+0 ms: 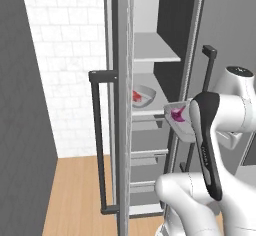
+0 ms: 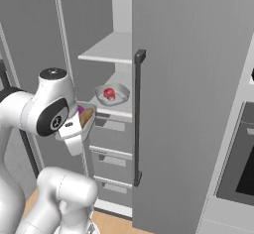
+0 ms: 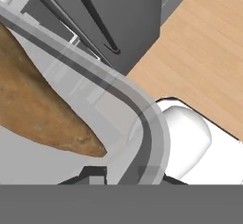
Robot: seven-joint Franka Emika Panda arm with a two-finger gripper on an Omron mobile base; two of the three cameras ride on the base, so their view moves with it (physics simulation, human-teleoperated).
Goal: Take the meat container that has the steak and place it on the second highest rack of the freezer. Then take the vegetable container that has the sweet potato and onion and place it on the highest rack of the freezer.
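Two containers told how far the job stood. The vegetable container hung in the air just outside the open freezer, tipped a little, with the purple onion showing in it in the left base view and the tan sweet potato in the right base view. In the hand view the sweet potato lay from 9 o'clock toward the centre, and the container's grey rim curved down between the gripper's dark fingertips at 6 o'clock; the jaws stood close together, clamped on that rim, which I judged was why the load could be carried one-sided and leaning.

The meat container with the red steak already sat on the lower of the two flat shelves, at about 2 o'clock from the held tray in the right base view, so the first half looked done. The highest rack stood bare above it, at about 1 o'clock from the tray and well apart from it.

The tray was held below that shelf's level, so I judged a lift and then a reach inward were needed. The freezer door, with its long bar handle, stood edge-on at 9 o'clock of the tray in the left base view, leaving a narrow way in; the tilt risked the onion rolling out.
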